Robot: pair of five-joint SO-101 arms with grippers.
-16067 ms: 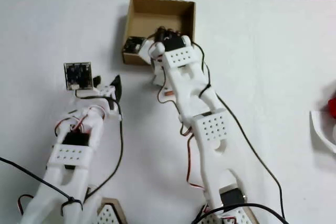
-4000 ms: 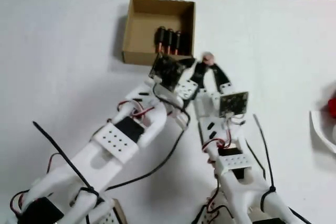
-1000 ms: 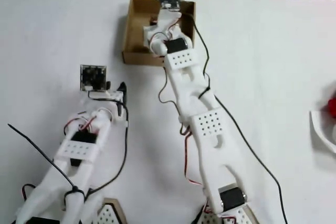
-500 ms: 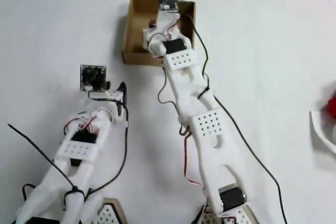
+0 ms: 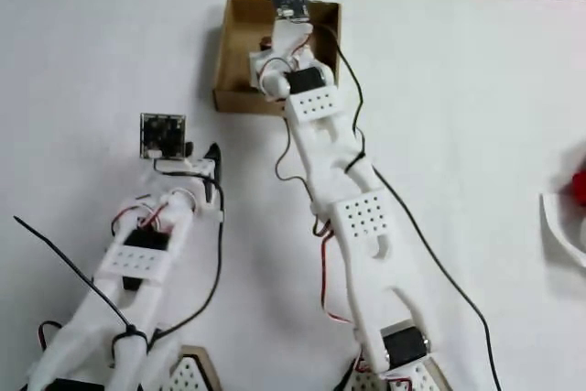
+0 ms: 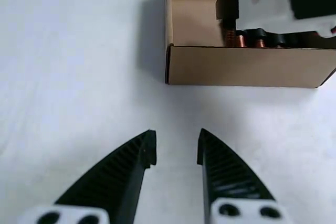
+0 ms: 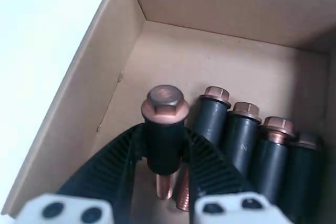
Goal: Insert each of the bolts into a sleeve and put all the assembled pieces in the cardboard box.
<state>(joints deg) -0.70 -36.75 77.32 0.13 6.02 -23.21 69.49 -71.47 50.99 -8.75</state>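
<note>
The cardboard box (image 5: 238, 52) stands at the far middle of the white table. My right arm (image 5: 311, 103) reaches into it. In the right wrist view my right gripper (image 7: 163, 153) is shut on an assembled piece (image 7: 164, 129), a black sleeve with a copper bolt through it, held above the box floor (image 7: 173, 51). Several more assembled pieces (image 7: 241, 135) lie side by side next to it in the box. My left gripper (image 6: 176, 148) is open with nothing in it, low over the table a short way in front of the box (image 6: 247, 66).
A white dish (image 5: 563, 217) with something red in it sits at the table's right edge. Bare white table (image 5: 458, 89) lies to the right of the box and between the two arms.
My right wrist has edged slightly left over the box with the piece still in its grip. The left arm has not moved.
</note>
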